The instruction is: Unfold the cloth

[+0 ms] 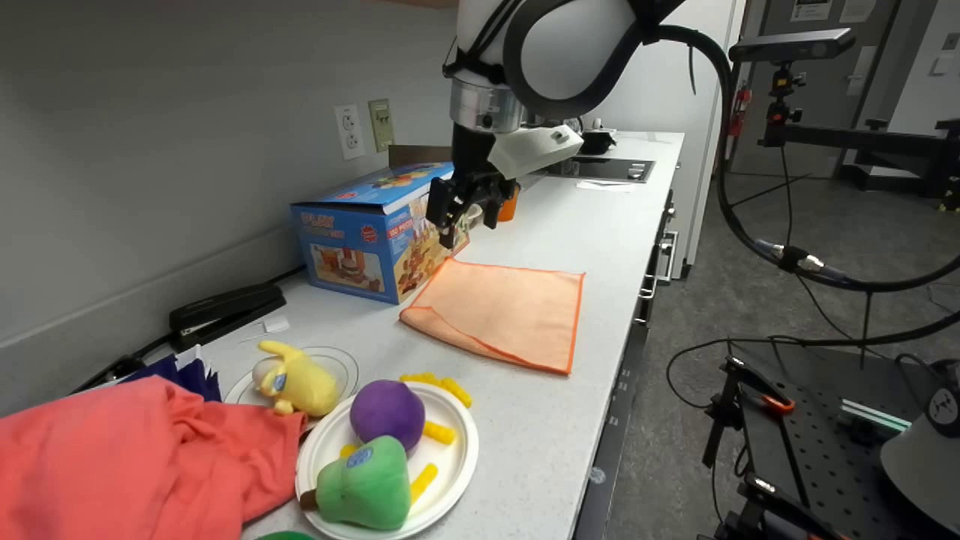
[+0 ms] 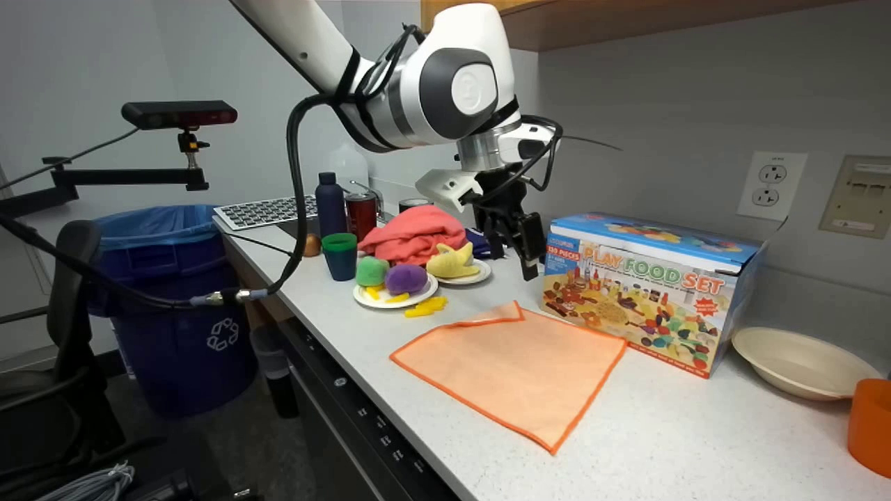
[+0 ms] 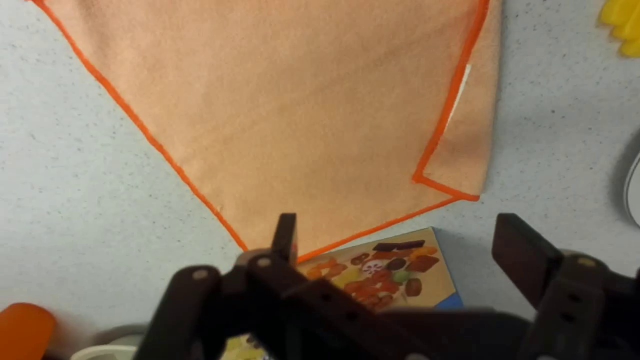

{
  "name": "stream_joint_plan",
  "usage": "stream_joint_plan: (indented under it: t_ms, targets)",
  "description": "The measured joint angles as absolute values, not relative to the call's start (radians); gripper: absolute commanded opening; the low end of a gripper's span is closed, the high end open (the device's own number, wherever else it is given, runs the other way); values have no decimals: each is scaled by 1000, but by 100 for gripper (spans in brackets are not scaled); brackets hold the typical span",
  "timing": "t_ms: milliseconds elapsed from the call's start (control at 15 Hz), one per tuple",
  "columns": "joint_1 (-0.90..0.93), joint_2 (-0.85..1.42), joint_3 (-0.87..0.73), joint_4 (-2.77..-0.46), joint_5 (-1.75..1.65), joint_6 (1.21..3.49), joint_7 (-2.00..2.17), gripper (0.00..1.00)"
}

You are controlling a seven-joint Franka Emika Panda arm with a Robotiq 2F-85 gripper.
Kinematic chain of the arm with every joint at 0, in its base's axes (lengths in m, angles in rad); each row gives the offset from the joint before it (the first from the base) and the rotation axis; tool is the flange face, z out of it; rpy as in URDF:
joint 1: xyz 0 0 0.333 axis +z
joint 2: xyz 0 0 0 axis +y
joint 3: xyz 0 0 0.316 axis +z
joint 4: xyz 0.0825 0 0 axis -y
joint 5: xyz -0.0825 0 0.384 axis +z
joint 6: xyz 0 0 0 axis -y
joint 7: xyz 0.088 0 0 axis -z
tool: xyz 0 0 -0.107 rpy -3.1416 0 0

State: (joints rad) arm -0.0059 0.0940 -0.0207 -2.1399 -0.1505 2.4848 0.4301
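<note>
Our plate [image 1: 456, 469] bears a green toy [image 1: 366, 486] and purple toy [image 1: 388, 412]; our gripper [image 3: 397, 237] hangs near the cloth [image 1: 504, 306], jaws wide apart.

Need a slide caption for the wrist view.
Open pincer over a speckled counter, the orange-trimmed cloth lying spread but for one folded-over edge.

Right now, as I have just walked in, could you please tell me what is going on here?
A robot arm is here to unfold the orange cloth on the counter. The cloth lies mostly flat, but a strip along its edge toward the plate with the purple toy is folded over. The gripper hangs open near the Play Food Set box and holds nothing, so the unfolding does not look finished.
</note>
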Motion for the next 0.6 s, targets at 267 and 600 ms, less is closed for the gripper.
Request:
stream_joint_plan:
  t_ms: [267,600]
  targets:
    - [-31,148,-66,-2124,-104,2459,429,100]
    - [-32,187,-79,-2106,-104,2450,429,100]
